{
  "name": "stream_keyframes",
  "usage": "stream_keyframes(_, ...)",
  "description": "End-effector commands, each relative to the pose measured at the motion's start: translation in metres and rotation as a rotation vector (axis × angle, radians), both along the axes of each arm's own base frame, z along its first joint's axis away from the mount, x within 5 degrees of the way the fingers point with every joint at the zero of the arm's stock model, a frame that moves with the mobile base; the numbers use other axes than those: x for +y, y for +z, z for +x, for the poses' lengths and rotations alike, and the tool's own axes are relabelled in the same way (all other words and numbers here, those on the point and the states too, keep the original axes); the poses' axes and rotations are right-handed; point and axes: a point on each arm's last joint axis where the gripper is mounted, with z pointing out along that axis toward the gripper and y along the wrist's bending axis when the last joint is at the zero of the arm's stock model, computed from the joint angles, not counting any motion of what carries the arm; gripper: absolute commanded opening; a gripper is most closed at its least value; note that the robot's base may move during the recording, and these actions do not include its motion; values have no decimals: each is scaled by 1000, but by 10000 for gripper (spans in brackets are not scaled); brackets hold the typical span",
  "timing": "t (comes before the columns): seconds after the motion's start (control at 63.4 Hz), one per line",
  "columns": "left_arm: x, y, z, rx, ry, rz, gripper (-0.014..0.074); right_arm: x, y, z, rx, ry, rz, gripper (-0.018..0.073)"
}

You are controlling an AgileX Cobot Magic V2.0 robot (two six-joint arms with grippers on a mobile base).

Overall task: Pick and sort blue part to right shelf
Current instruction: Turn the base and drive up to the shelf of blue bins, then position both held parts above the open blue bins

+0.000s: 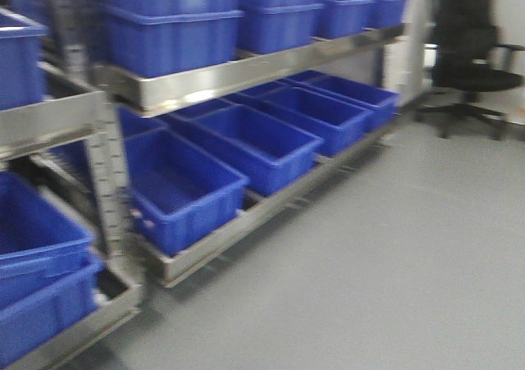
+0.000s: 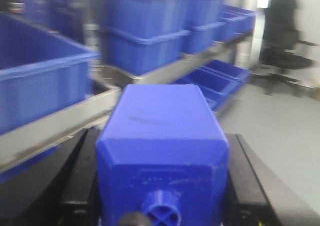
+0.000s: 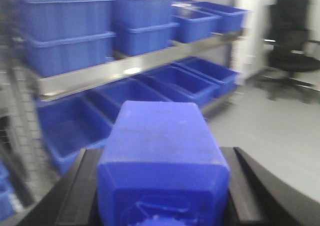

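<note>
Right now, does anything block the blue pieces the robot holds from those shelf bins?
Nothing visible does. The left gripper grips the blue part, the right gripper a similar blue block; only bare floor lies before the open-topped bins of the right shelf.

Right shelf [image 1: 246,70]: bins [image 1: 172,25] on upper tier, more bins in row on lower tier. Second rack [image 1: 49,120] left of it. Floor [image 1: 394,255] before; chair [image 1: 472,50] beyond right end. Part [image 2: 162,151] in left hand [image 2: 161,131]; block [image 3: 162,161] in right hand [image 3: 162,148].

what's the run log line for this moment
left gripper: holds blue part | right gripper: holds blue block | right shelf: ahead, bins open-topped
</note>
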Motion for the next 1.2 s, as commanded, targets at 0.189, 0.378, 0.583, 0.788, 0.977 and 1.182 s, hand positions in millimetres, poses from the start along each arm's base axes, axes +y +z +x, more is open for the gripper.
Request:
stream_keyframes(0.189,3,17,-1,-104,30,-20,386,-1,18,0,-112,-14,5,335)
stream_keyframes(0.378,3,17,-1,-104,30,-20,386,-1,18,0,-112,-14,5,335)
stream_keyframes(0.583,3,17,-1,-104,30,-20,386,-1,18,0,-112,-14,5,335)
stream_keyframes(0.788,3,17,-1,-104,30,-20,386,-1,18,0,-112,-14,5,335)
stream_keyframes(0.977,3,17,-1,-104,30,-20,386,-1,18,0,-112,-14,5,335)
stream_keyframes(1.182,3,17,-1,-104,30,-20,386,-1,18,0,-112,-14,5,335)
